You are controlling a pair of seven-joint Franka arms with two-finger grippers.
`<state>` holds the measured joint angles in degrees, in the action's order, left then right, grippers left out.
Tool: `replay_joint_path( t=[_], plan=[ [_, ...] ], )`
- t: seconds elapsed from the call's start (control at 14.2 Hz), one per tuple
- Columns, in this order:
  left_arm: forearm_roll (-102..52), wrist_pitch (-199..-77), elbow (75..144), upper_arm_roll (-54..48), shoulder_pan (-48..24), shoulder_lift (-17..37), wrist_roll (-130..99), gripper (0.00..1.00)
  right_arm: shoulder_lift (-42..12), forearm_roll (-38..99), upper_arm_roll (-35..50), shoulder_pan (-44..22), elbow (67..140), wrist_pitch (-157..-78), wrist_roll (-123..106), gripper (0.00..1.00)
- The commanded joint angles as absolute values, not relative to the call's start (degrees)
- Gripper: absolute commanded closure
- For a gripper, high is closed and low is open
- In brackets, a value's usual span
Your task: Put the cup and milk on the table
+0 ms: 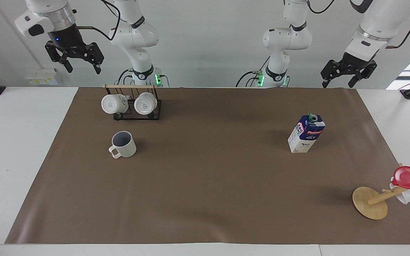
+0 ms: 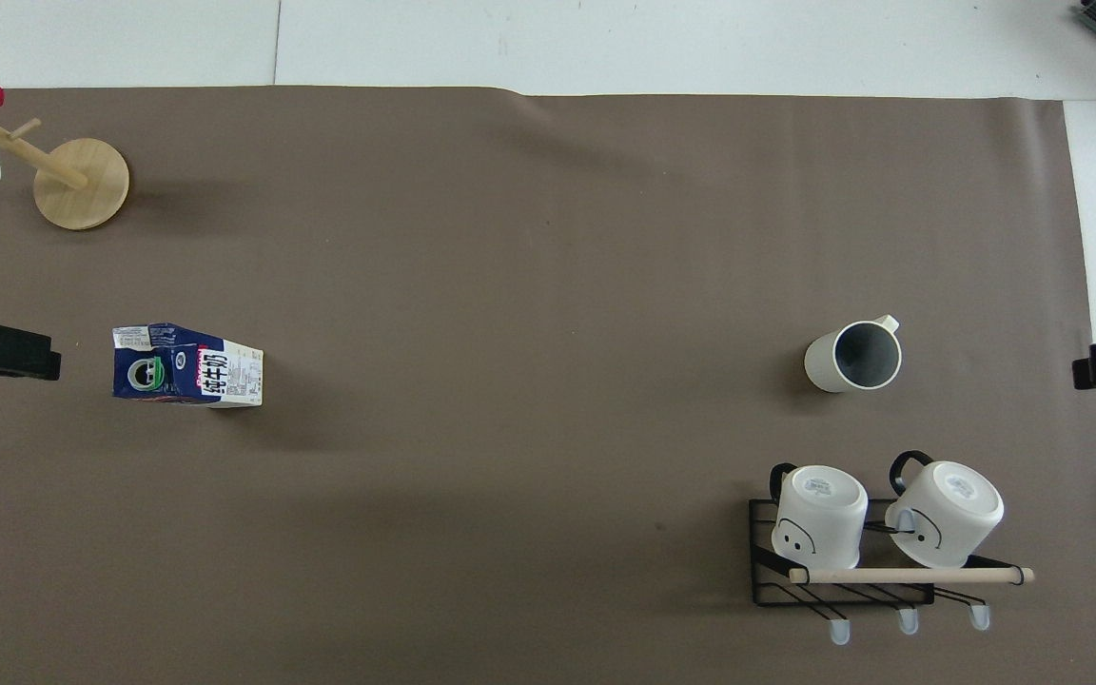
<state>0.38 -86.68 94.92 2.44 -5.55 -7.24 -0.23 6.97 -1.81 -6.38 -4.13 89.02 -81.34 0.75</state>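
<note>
A: Where's your cup (image 1: 123,143) and milk (image 1: 306,133)?

B: Both upright on the counter (image 1: 205,177). Cup sits near the mug rack (image 1: 137,105), toward the right arm's end; milk toward the left arm's end.

A: Pincers?

B: Left pincer (image 1: 339,82) and right pincer (image 1: 83,68) raised by the counter's robot-side edge, fingers apart, holding nothing. You've got both arms waiting.

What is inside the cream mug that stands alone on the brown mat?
The cup stands upright; its dark grey inside looks empty. The near wall hides part of the bottom.
</note>
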Motion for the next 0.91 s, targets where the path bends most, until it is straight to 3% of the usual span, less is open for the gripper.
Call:
replay_joint_path(
  t=[0.0, 0.63, 0.84],
  plan=[
    [0.1, -86.8, 95.6, 2.1, -5.0, -7.9, -0.6, 0.00, 8.2, -1.8, -6.1, -5.1, 92.9, -84.9, -0.4, 0.00],
    [0.1, -86.8, 95.6, 2.2, -5.0, -7.9, -0.6, 0.00, 6.4, -1.8, -5.7, -9.2, 106.7, -101.0, -0.2, 0.00],
    [0.1, -86.8, 95.6, 2.2, -5.0, -7.9, -0.6, 0.00, 3.1, -1.8, -5.6, -9.2, 109.8, -106.9, -0.4, 0.00]
  ],
)
